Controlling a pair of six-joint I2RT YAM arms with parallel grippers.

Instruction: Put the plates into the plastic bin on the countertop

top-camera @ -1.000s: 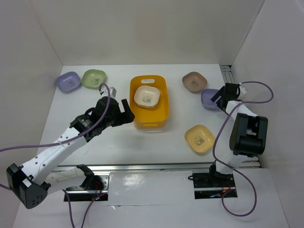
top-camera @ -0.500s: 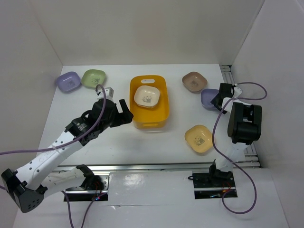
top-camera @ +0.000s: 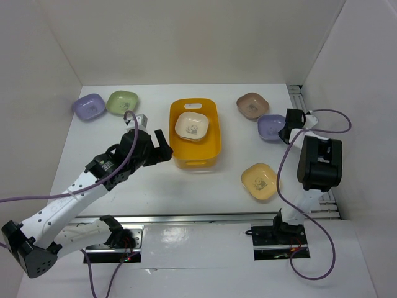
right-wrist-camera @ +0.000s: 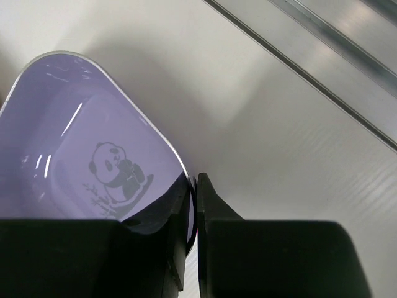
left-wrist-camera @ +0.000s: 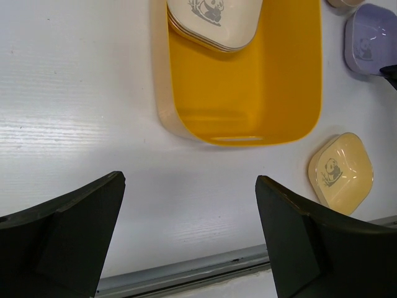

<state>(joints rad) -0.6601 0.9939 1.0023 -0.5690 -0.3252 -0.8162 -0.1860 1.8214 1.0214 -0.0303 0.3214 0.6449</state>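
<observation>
Lowest in the top view, at lower right, a yellow plate (top-camera: 260, 180) lies alone on the countertop (top-camera: 93, 155). Left of centre, the left gripper (top-camera: 164, 146) hangs just beside the bin's lower left corner. The wrist view shows its dark fingers (left-wrist-camera: 62, 230) spread wide with nothing between them, bare countertop below.

The bin (top-camera: 211, 146) stands at the middle of the frame, long side running up the picture. In its upper half sits a cream plate (top-camera: 192, 126) with a panda print. The left wrist view shows more rims layered under it, while the lower half of the bin floor is bare.

At right centre, the right gripper (top-camera: 285, 128) is clamped on the right-hand rim of a lilac plate (top-camera: 268, 126). In its wrist view one finger (right-wrist-camera: 155, 230) sits inside the rim and the other outside, pressed tight together. Whether the plate rests on the countertop or is lifted cannot be told.

Just above and to the left, a brown plate (top-camera: 253, 105) lies close beside the lilac one. At upper left, a green plate (top-camera: 121, 102) and a second lilac plate (top-camera: 89, 107) lie side by side near the left wall.
</observation>
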